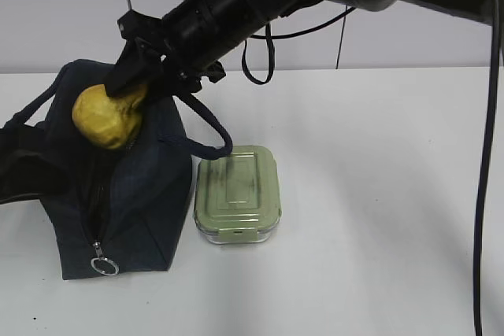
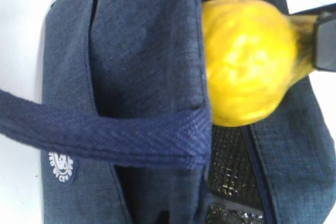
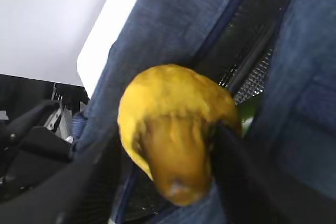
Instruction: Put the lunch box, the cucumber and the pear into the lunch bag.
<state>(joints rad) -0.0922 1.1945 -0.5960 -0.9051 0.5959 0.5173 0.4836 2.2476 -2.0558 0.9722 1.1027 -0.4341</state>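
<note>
Right tool (image 1: 130, 88) releasing the brownish neck of the lumpy yellow pear (image 1: 106, 118) over the unzipped mouth of the dark navy fabric lunch bag (image 1: 146, 194) near the white worktop's (image 1: 378, 194) left edge. Sage-green ridged-lid lunch box (image 1: 238, 193) touches the bag's right side. Left tool unseen.

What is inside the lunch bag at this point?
Through the lunch bag's open zipper, silver mesh lining shows, with a green sliver in the right wrist view, possibly the cucumber. The pear, being released by the right pincer, covers most of the opening. The lunch box sits outside.
</note>
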